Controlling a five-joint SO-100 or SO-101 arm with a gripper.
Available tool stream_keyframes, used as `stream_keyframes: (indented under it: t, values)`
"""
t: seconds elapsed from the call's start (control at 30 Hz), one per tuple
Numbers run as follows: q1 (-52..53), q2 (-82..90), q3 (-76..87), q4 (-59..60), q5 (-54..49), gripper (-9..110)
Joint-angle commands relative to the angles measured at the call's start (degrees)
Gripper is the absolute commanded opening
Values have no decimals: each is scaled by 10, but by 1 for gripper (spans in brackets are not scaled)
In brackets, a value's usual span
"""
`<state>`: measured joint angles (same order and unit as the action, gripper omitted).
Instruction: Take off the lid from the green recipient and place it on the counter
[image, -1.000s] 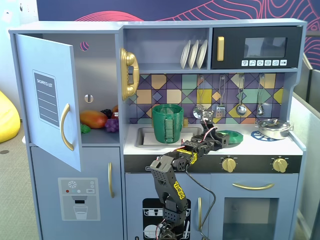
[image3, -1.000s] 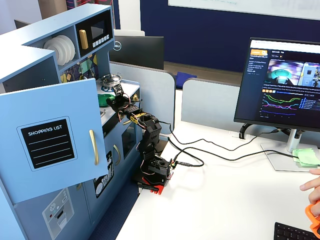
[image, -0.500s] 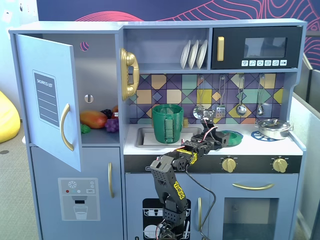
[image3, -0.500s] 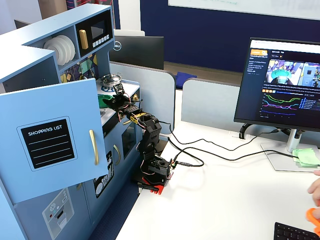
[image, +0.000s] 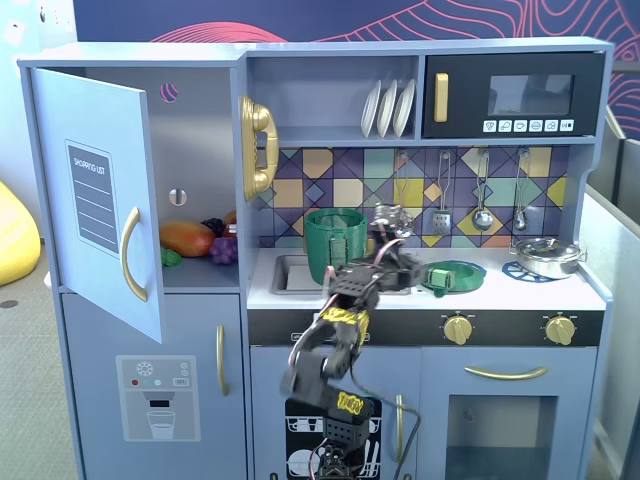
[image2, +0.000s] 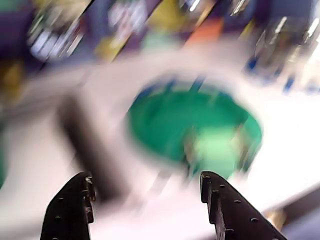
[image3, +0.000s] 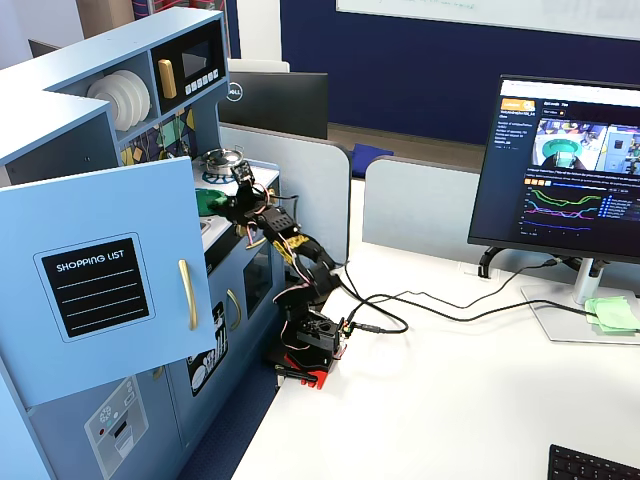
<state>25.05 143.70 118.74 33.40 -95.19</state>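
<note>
The lid (image: 453, 274) lies flat on the counter (image: 560, 290), right of the sink (image: 290, 272) & left of the silver pan (image: 546, 256), apart from both. The green recipient (image: 335, 244) stands upright w/ open top at the sink, left of the lid. The gripper (image2: 150, 200) is spread wide w/ nothing between its fingers; wrist view is blurred but shows the lid ahead, not touched. In a fixed view the arm (image: 337, 345) reaches up over the counter's front edge, betw. pot & lid.
</note>
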Motion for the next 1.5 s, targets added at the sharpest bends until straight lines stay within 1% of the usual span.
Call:
stream_keyframes:
  t: [0.0,0.13,0.23,0.43,0.53,0.73,0.9,1.13,1.27,1.47]
  values:
    - [-39,113,25,168,-2,17]
    - [-83,191,145,201,-15,16]
    - [-123,201,216,201,-21,13]
    - [-215,236,366,127,2,5]
    - [-247,266,426,130,-4,0]
    - [-265,340,496,210,-6,0]
    - [-277,382,502,324,25,0]
    - [-258,382,520,453,-32,0]
    - [-237,382,526,503,-34,0]
    - [-228,383,529,533,11,0]
